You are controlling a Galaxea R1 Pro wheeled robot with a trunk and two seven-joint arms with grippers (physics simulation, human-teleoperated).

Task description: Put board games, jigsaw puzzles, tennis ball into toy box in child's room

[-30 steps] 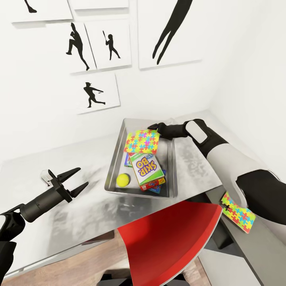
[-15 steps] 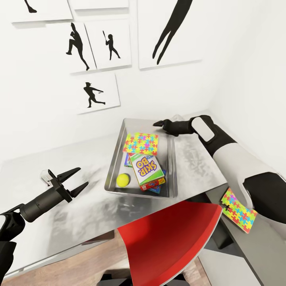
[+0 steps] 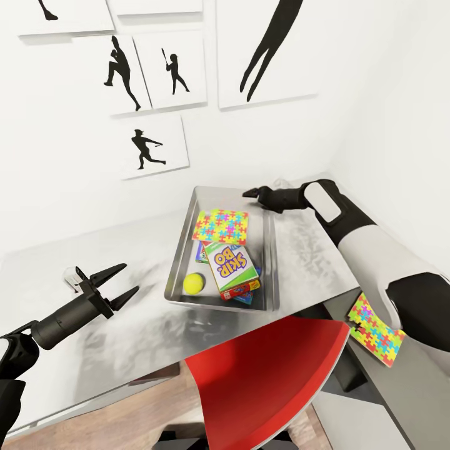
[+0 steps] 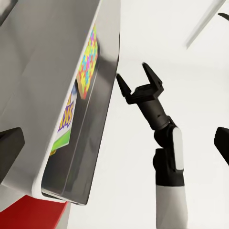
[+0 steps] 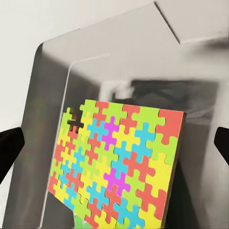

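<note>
Red chair back (image 3: 269, 375) nearest, crowding the worktop's (image 3: 81, 269) front edge; beside it on the lower section lies the second jigsaw puzzle (image 3: 375, 329), not yet boxed. Left hand (image 3: 119, 284) hovers with fingers apart and empty over bare worktop — open room there. Farther in, the toy box (image 3: 181, 250) holds tennis ball (image 3: 194, 282), board games (image 3: 232, 269) and one jigsaw puzzle (image 3: 220, 225); right hand (image 3: 251, 193), fingers apart and empty, hangs over its far rim near the wall.

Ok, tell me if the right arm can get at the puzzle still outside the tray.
Probably yes: the second puzzle lies uncovered on the lower shelf beside that arm, whose pincer is open and empty.
</note>
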